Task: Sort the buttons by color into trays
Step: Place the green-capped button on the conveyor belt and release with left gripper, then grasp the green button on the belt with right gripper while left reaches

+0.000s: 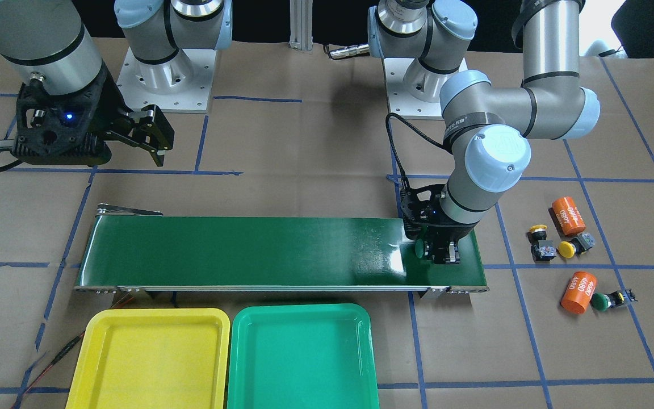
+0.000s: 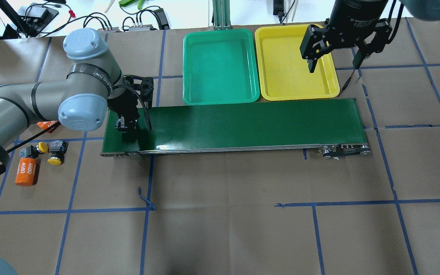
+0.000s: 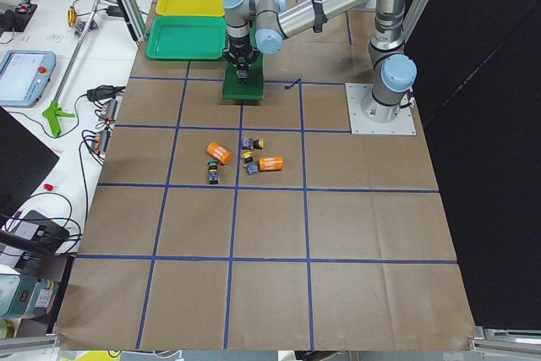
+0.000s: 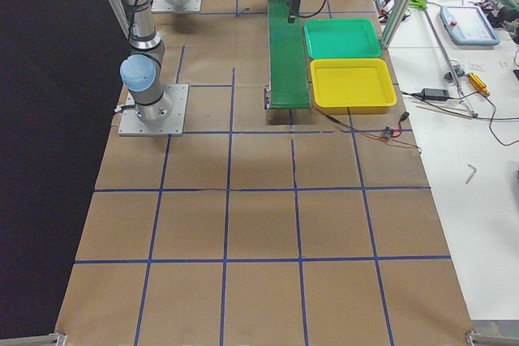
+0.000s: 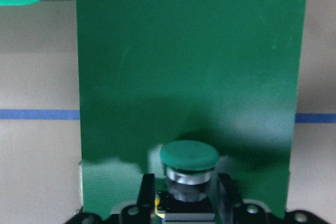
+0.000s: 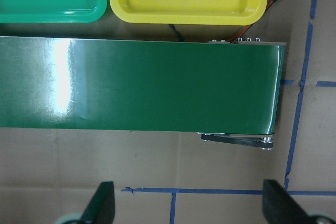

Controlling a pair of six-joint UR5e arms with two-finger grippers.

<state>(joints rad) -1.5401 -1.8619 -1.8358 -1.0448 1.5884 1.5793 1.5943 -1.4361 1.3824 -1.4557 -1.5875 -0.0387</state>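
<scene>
The conveyor belt [image 1: 247, 250] is slick and glossy, throwing white glare. The yellow tray [image 1: 151, 363] and green tray [image 1: 304, 358] look like smooth plastic with a soft sheen. The table [image 2: 224, 236] is covered in matt brown paper marked off with blue tape [image 2: 90, 210]. The green button [image 5: 189, 155] has a matt cap over a shiny metal collar

White "4680" is printed on the orange plastic cylinder nearer the robot [image 1: 569, 216] and on the farther orange cylinder [image 1: 578, 292], both lying on the brown paper-covered desk [image 1: 304, 142]
</scene>
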